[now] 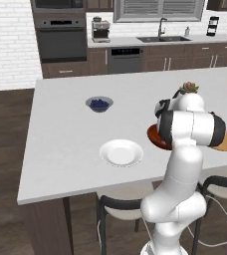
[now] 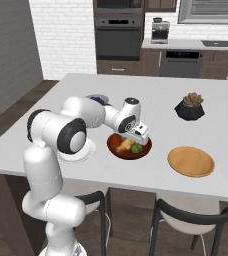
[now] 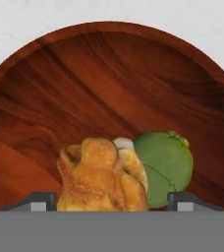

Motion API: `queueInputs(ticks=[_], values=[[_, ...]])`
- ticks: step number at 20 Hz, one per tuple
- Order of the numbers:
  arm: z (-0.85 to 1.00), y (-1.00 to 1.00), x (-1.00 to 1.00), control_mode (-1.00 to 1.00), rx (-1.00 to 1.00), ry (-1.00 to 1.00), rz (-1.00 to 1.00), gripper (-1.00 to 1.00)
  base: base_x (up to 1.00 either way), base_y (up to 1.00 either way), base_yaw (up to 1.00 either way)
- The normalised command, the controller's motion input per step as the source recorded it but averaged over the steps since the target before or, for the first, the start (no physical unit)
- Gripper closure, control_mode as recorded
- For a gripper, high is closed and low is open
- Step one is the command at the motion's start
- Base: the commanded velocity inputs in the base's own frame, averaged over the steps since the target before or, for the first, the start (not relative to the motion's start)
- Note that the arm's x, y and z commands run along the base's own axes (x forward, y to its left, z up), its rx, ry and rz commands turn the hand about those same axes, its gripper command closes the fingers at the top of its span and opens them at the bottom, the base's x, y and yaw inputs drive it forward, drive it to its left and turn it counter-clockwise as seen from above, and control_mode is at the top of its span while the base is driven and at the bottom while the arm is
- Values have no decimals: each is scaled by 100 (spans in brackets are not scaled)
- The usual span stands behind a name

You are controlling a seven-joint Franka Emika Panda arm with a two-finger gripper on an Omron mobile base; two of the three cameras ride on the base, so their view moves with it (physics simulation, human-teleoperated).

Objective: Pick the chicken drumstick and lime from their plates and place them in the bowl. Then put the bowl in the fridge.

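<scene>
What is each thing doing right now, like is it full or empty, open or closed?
Wooden bowl: holds the drumstick and the lime.
Chicken drumstick: in the bowl, touching the lime.
Lime: in the bowl.
White plate: empty.
Wood plate: empty.
Grey bowl: holds blueberries.
End effector: open, over the bowl.
Wall oven: closed.

1 chicken drumstick point(image 3: 101, 174), 1 lime point(image 3: 165, 166), 1 reddish-brown bowl point(image 2: 117, 150), 2 plates: white plate point(image 1: 121, 152), wood plate point(image 2: 190, 161). 1 blueberry bowl point(image 1: 99, 103), 1 succulent pot point(image 2: 190, 107), 2 stools.
</scene>
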Motion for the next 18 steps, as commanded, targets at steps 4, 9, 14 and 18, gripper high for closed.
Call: queueInputs(ticks=[4,9,14,18], values=[[27,1,-11,-100,-1,-2,0,-100,0,0,0],[54,39,-26,-100,-9,-6,-2,-100,0,0,0],[18,69,-28,-100,-13,0,0,-100,0,0,0],[0,43,-10,-100,-13,0,3,-100,0,0,0]])
